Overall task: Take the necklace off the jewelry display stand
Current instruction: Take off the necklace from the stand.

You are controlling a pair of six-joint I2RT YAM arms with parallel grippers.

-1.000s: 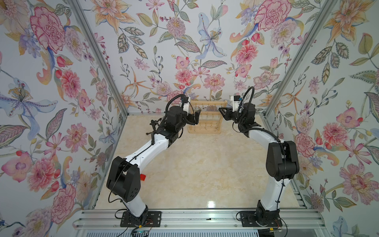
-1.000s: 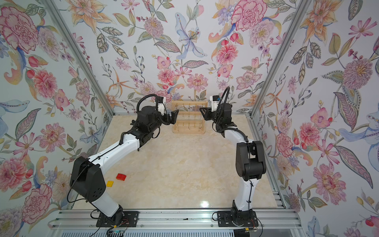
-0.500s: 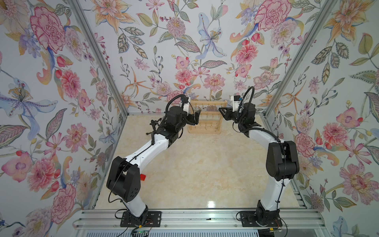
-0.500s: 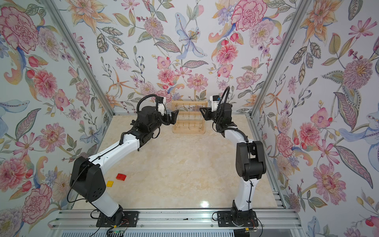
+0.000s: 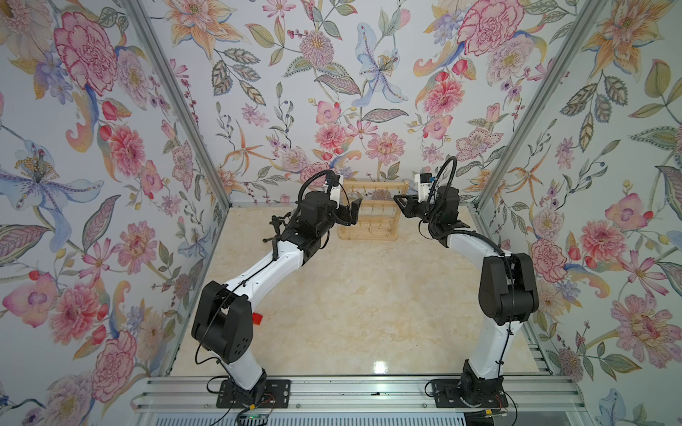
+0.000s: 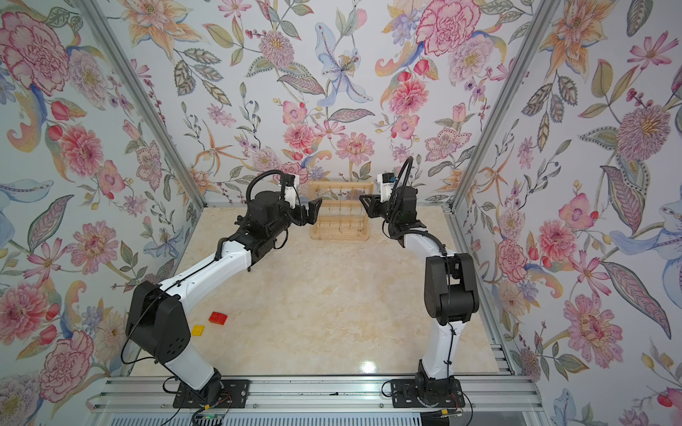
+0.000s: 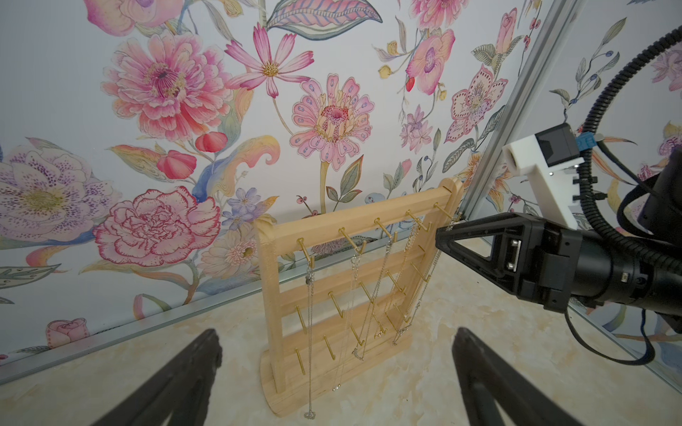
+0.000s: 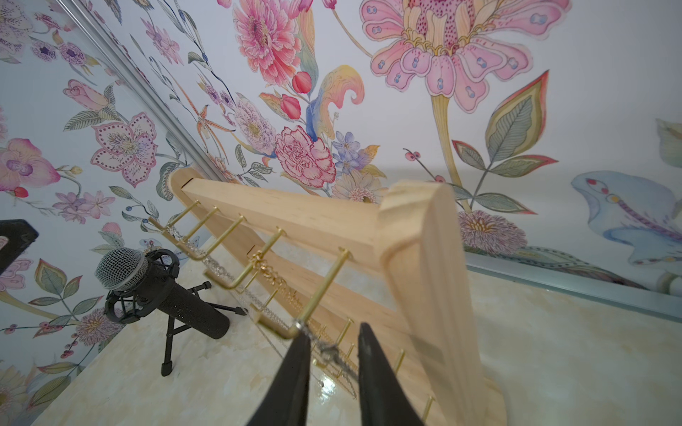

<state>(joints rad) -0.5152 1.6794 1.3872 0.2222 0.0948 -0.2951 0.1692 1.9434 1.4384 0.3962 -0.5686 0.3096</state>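
Pale wood marks the target: the two-post, three-crossbar jewelry display stand stands upright by the back wall, upper middle of the frame in both top views. It rests on the cream marbled tabletop, with a black-and-white arm reaching toward it from either side. The right gripper is much the nearer. At lower centre of the right wrist view its black fingers stand narrowly apart astride the thin silver chain necklace, with daylight on both sides, so I'd call it not yet pinched. That chain hangs from the end gold hook of the top crossbar, beside the post nearest that arm, its length running down along the post. The hook juts forward with an upturned tip, so up and outward along it looks the way off. The left gripper hangs in front, jaws spread wide, holding nothing. Counting: two arms, one stand, one black mesh-headed microphone on a tripod, one small red block, one small yellow block, five hooks on the top bar, and roughly five chains, though these overlap too much to be sure.
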